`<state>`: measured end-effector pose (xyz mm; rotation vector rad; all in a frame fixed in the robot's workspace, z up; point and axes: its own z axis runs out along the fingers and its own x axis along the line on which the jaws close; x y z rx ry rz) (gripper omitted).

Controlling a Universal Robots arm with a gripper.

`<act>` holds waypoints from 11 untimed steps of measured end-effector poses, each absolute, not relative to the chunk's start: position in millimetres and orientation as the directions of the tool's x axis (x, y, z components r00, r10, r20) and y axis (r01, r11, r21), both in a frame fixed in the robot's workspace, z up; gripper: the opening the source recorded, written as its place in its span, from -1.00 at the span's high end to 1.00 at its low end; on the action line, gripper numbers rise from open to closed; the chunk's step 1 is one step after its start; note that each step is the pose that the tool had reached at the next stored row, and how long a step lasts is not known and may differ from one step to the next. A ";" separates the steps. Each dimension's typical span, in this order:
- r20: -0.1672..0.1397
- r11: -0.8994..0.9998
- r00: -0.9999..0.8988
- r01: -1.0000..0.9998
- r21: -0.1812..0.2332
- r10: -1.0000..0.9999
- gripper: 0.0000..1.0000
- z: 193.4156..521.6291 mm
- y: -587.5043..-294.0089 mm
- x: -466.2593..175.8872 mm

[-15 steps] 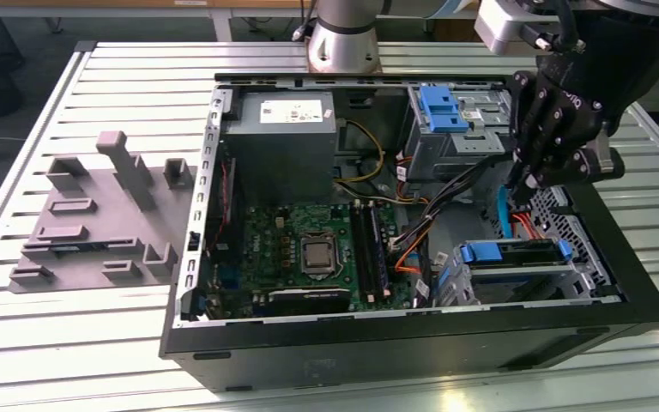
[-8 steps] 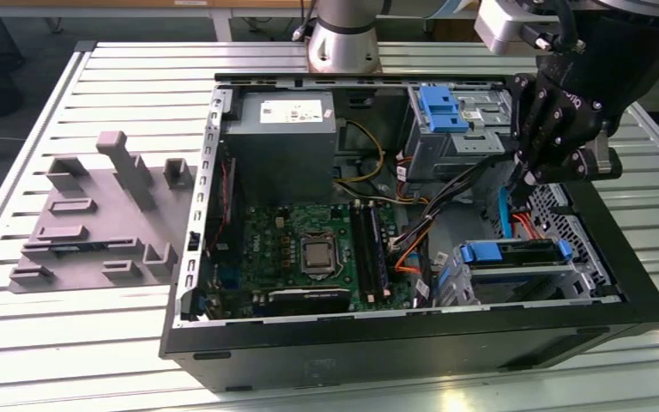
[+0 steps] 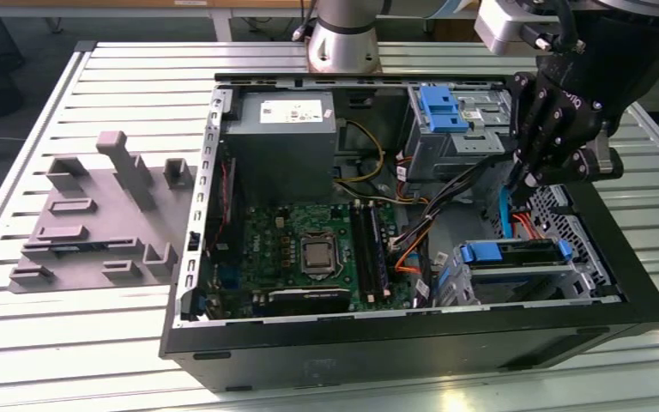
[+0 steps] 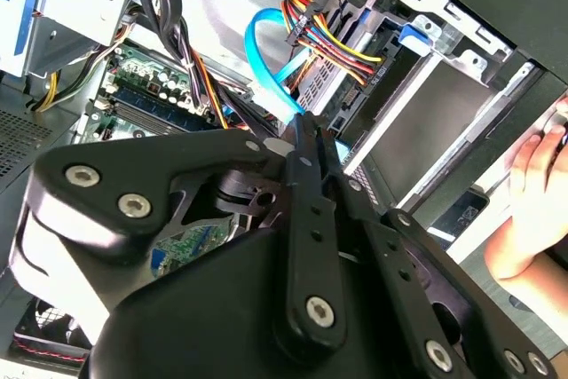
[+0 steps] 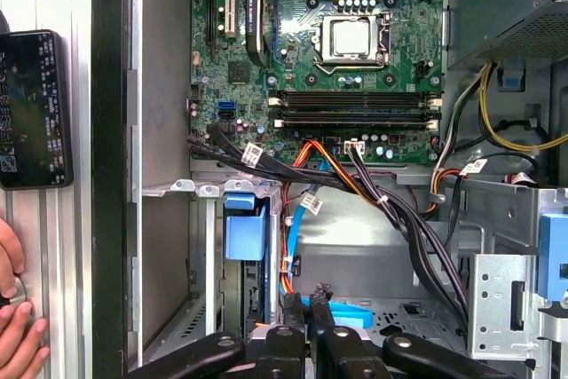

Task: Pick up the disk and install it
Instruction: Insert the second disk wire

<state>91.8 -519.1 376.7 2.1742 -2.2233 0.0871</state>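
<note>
end effector (image 3: 521,190): black, jointed, narrowed nearly shut on a thin blue cable | disk (image 3: 515,262): silver slab, blue rail, seated in steel drive cage (image 3: 587,279) of open computer case (image 3: 421,330) | hand (image 5: 18,330) cropped on slatted bench (image 3: 89,318)

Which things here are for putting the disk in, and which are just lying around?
For the job:
- gripper, down inside the computer case
- disk, apparently already slotted in near the gripper

Just lying about:
- grey moulded tray, at the exterior view's left
- dark phone, outside the case
- a person's hand, near the phone
</note>
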 end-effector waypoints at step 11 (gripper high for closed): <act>0.094 0.021 -0.023 -1.000 -0.019 -0.995 0.50 374.7 -519.1 91.9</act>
